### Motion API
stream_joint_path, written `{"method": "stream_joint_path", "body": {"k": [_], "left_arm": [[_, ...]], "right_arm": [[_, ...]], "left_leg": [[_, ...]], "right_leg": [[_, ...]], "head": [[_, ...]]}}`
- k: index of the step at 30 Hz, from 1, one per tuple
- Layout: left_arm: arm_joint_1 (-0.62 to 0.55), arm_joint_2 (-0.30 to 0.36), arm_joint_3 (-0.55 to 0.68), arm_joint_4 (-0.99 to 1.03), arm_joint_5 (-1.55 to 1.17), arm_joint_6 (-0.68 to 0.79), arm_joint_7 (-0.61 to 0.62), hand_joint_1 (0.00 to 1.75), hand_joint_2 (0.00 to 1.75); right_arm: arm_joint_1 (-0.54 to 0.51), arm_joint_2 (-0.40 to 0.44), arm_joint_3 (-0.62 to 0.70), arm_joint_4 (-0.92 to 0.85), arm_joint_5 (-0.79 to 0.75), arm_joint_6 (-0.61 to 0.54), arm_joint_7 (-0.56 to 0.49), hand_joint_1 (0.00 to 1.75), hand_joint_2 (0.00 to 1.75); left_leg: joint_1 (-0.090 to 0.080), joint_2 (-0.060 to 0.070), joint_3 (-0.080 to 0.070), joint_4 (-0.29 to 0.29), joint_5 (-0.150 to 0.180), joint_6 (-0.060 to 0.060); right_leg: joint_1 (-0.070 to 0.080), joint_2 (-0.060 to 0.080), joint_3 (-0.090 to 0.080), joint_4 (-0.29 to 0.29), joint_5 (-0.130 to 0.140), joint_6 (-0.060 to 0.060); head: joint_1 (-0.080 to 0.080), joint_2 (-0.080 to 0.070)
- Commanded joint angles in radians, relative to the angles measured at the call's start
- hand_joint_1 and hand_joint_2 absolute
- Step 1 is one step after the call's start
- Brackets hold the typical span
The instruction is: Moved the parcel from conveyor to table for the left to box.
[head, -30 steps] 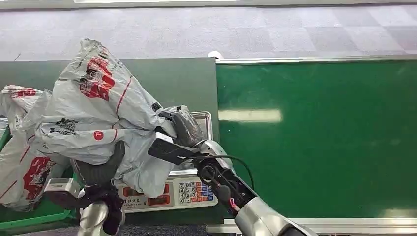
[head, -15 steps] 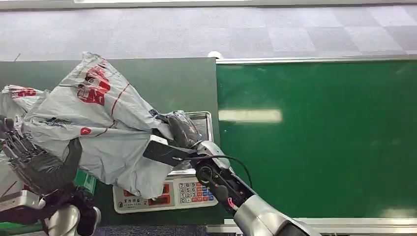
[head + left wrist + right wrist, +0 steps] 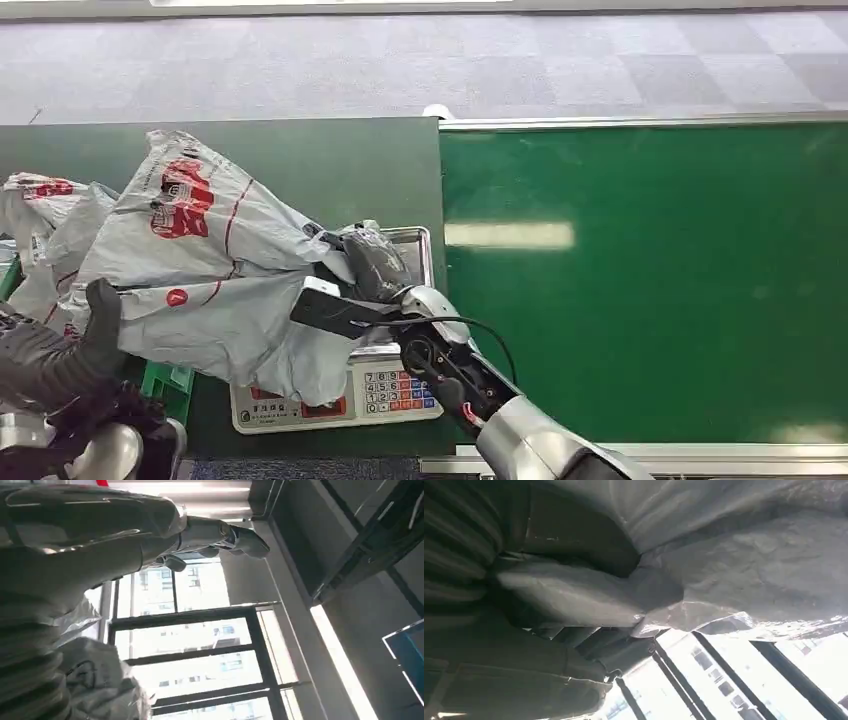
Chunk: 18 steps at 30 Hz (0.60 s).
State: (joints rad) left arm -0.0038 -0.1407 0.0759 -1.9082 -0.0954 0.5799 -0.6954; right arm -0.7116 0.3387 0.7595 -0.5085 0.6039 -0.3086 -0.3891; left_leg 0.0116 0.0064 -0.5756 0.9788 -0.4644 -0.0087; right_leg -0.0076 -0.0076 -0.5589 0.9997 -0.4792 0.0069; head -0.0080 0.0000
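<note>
Right hand (image 3: 368,262) gripping parcel (image 3: 215,270)

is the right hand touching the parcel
Touching. In the right wrist view the grey plastic of the parcel is bunched inside the right hand; the head view agrees.

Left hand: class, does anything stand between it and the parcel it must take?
Nothing visible does. The left hand sits at the parcel's near-left edge, thumb up against the bag. The right hand grips the parcel's far end over the scale, not in between.
</note>
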Motion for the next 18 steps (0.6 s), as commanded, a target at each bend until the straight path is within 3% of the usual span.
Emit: {"method": "stream_joint_path", "body": {"k": [1,3,5,6,7,8,9,18], "left_arm": [[0.014,0.03,-0.027,-0.058,0.004,0.04,-0.003,0.0,1.75],[0.013,0.019,0.002,-0.073,0.028,0.032,-0.003,0.0,1.75],[0.01,-0.075,0.178,-0.111,0.127,-0.162,-0.003,0.0,1.75],[0.01,-0.085,0.208,-0.113,0.127,-0.19,-0.003,0.0,1.75],[0.004,-0.098,0.232,-0.111,0.129,-0.219,-0.003,0.0,1.75],[-0.008,-0.118,0.258,-0.112,0.117,-0.244,-0.003,0.0,1.75],[-0.015,-0.131,0.268,-0.112,0.114,-0.257,-0.003,0.0,1.75],[-0.014,-0.142,0.26,-0.115,0.08,-0.249,-0.003,0.0,1.75]], "right_arm": [[-0.035,0.01,-0.064,0.052,0.038,0.013,0.008,1.71,1.75],[-0.032,0.01,-0.073,0.05,0.045,0.016,0.01,1.75,1.75],[-0.027,0.01,-0.088,0.047,0.05,0.031,0.006,1.73,1.75],[-0.026,0.01,-0.09,0.05,0.052,0.031,0.006,1.68,1.75],[-0.026,0.01,-0.09,0.057,0.057,0.032,0.011,1.48,1.75],[-0.024,0.01,-0.092,0.061,0.064,0.029,0.013,0.33,1.75],[-0.02,0.01,-0.096,0.059,0.061,0.028,0.009,0.0,1.75],[-0.016,0.01,-0.095,0.048,0.071,0.021,0.017,0.0,1.75]], "left_leg": [[0.0,0.0,0.0,0.0,0.0,0.0],[0.0,0.0,0.0,0.0,0.0,0.0],[0.0,0.002,0.0,0.0,0.0,0.001],[0.0,0.002,0.001,0.0,0.0,0.001],[0.0,0.002,0.001,0.0,0.0,0.001],[0.0,0.002,0.001,0.0,0.0,0.0],[0.0,0.002,0.002,-0.001,0.0,0.001],[0.0,0.0,0.001,-0.001,0.0,0.0]], "right_leg": [[0.0,0.0,0.0,0.0,0.0,0.0],[0.0,0.0,0.0,0.0,0.0,0.0],[0.0,0.002,0.0,0.0,0.0,0.0],[0.0,0.003,0.0,0.0,0.0,0.0],[0.0,0.003,0.0,0.0,0.0,0.0],[0.0,0.003,0.001,-0.001,0.0,0.0],[0.0,0.003,0.002,-0.001,0.0,0.0],[0.0,0.0,0.001,-0.001,0.0,0.0]], "head": [[0.0,0.0],[0.0,0.0],[0.0,0.0],[0.0,0.0],[0.0,0.0],[0.0,0.0],[0.0,0.0],[0.0,0.0]]}}
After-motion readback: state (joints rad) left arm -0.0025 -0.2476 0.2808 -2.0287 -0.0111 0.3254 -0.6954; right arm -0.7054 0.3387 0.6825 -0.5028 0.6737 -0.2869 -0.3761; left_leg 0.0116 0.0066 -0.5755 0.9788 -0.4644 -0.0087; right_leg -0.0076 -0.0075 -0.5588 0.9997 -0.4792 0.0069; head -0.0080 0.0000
